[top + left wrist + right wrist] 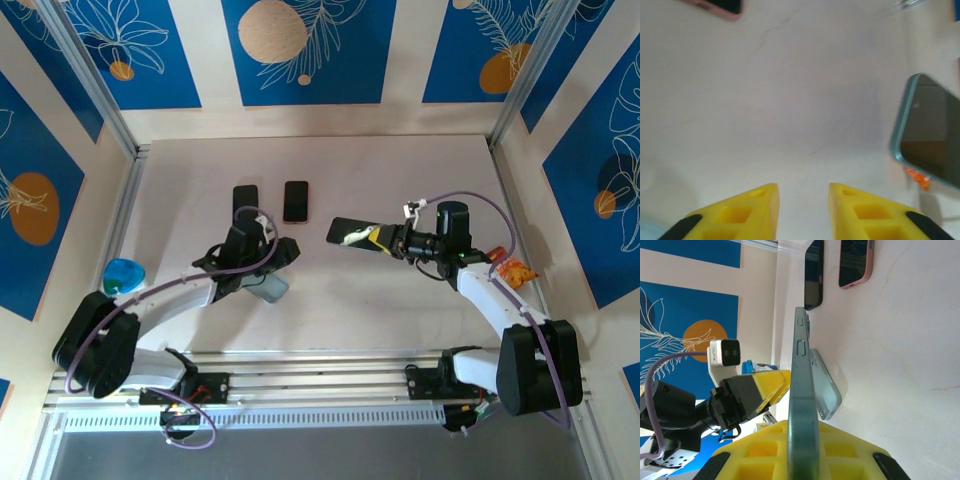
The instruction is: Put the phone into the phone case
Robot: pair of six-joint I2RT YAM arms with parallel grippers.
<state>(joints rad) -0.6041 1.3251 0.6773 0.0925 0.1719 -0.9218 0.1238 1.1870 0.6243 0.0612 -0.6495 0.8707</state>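
**phone clamped in right tool, case flat on surface**

the right wrist view shows the right tool [802, 434] closed on the phone [802, 370], held edge-on above the surface [905, 370]. the clear phone case [829, 392] lies flat beyond it, near the left tool [771, 385]. the left wrist view shows that tool's fingers [740, 215] a narrow gap apart, with bare surface between them. in the top view the case is partly under the left arm, its outline hard to make out. a black phone [245, 200] and a pink-cased phone [295, 200] lie farther back.

Bright even light, faint shadows, close wrist views blurred
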